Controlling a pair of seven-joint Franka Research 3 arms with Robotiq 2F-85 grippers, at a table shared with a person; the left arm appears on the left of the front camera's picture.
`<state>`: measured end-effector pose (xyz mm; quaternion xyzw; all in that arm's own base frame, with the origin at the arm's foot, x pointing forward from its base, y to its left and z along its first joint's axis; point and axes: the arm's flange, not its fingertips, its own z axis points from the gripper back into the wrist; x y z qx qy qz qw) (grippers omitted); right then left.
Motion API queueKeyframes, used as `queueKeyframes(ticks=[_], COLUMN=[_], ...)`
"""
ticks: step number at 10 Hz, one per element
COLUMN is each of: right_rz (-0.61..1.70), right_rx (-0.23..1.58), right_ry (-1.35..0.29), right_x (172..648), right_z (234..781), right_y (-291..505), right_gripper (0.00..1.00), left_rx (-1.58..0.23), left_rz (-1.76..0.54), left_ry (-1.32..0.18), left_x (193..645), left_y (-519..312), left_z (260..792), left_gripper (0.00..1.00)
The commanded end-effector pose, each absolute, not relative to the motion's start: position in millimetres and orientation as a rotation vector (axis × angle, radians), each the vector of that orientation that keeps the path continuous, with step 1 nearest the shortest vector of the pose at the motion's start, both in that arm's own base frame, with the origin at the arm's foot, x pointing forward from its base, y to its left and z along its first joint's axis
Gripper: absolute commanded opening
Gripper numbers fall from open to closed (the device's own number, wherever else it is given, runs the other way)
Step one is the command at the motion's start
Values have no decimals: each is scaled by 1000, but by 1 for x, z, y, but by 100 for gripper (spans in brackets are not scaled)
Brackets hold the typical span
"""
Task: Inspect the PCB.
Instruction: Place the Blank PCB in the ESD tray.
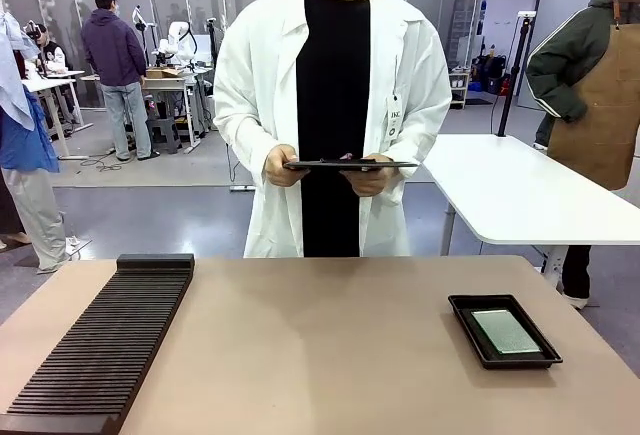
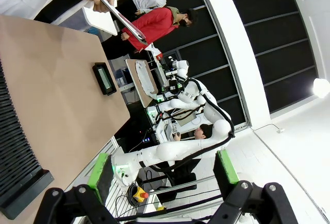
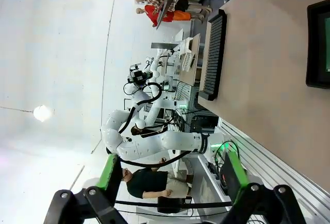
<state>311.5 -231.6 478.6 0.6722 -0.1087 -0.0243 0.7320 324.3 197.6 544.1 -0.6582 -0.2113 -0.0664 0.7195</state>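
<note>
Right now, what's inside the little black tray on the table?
The green PCB lies flat inside the black tray, filling most of it. Anything under the board is hidden.

The desk point(image 1: 330, 345) has a smooth light brown top. A long black rack point(image 1: 100, 345) with many thin slots lies on its left side, reaching down to the near edge. A shallow black tray point(image 1: 462, 330) sits on the right side, well apart from the rack. A small green PCB point(image 1: 505, 331) lies flat inside the tray.
</note>
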Motion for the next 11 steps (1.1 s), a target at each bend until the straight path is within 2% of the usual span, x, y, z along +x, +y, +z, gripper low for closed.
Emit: queueKeyframes(ticks=[1, 11], right_rz=[-50, -50], right_rx=[1481, 1481], right_ry=[-240, -240], right_x=[310, 310], right_z=[482, 482], right_y=[-230, -230], right_gripper=[100, 100], left_rx=[-1465, -1465], left_rz=[-169, -169], left_ry=[-469, -469], left_x=[323, 323], left_y=[198, 198], left_z=[545, 545], left_gripper=[100, 100])
